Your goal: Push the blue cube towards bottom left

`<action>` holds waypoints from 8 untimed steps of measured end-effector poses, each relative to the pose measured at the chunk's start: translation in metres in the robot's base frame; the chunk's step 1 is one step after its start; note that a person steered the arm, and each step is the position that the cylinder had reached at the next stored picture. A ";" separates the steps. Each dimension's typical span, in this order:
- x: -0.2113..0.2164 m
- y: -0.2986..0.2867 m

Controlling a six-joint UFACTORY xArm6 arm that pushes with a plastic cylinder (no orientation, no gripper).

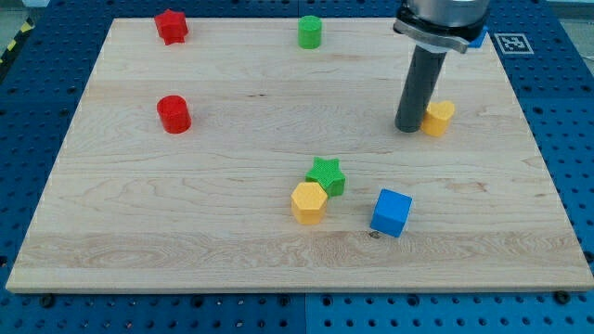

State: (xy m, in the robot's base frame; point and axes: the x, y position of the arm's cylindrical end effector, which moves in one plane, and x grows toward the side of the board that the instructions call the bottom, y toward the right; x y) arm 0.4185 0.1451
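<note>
My tip rests on the worktop toward its right edge, just left of a yellow block; there is no claw. The blue cube sits near the bottom edge, right of centre, well apart from my tip.

Green star touching yellow hexagon; red cylinder apart.

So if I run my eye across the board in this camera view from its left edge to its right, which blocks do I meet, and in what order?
Red star and red cylinder share the first spot, one above the other → yellow hexagon → green star → blue cube → my tip → the yellow heart. The green cylinder overlaps the hexagon's place, so I skip it.
</note>
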 end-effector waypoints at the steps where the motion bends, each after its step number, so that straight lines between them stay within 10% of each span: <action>1: -0.001 0.022; 8: 0.089 -0.008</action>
State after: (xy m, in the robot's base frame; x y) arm 0.5077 0.1371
